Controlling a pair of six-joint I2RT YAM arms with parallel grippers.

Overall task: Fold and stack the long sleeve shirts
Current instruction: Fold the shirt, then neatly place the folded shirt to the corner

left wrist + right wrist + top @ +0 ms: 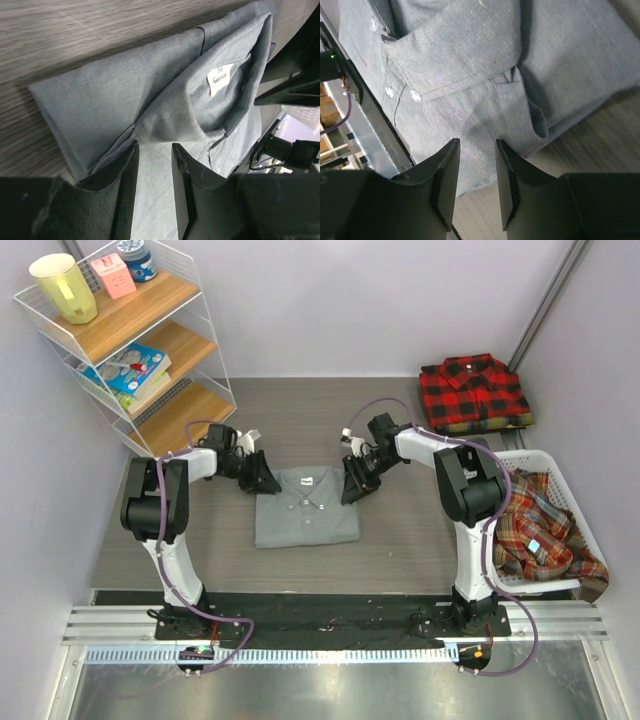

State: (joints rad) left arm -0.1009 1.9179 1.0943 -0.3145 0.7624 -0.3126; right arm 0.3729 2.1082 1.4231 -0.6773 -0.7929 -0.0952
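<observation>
Top camera: high behind the arms [165, 510], looking down on the whole desk [400, 530]. Wrist cameras: close, low, facing opposite ends of the grey shirt [305, 510], which all views share.

From overhead I see the grey shirt [306, 505] lying folded in a neat rectangle mid-desk [400, 540], collar at the far edge. The left claw [262, 478] is on its far-left corner and the right claw [352, 485] on its far-right corner, both arms bent inward; I can't read the jaws from up here. The red-and-black checked shirt [472, 390] sits folded far right, the white basket [545, 458] beside the right arm holds crumpled plaid shirts [535, 530], and the wire shelf [130, 340] far left carries a yellow jug [65, 288], a pink box [115, 275] and books [128, 372].
</observation>
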